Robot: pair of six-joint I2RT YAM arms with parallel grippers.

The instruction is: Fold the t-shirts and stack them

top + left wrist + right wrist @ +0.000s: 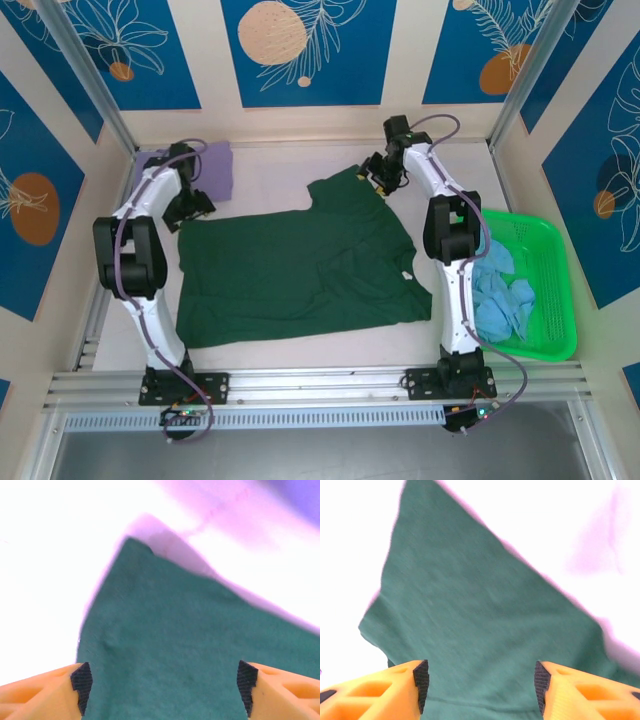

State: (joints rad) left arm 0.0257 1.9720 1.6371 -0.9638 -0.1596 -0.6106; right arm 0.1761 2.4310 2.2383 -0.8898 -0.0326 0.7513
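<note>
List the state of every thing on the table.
green shirt: spread out, unfolded.
purple shirt: looks folded, far left corner.
blue shirts: crumpled in the basket.
left gripper: jaws open, above the green shirt.
right gripper: jaws open, above the green shirt.

no legible text or labels

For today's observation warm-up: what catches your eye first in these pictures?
A dark green shirt lies spread mid-table, with the left gripper and right gripper open at its far corners. A green basket of blue shirts sits at the right; a lavender shirt lies far left.
</note>
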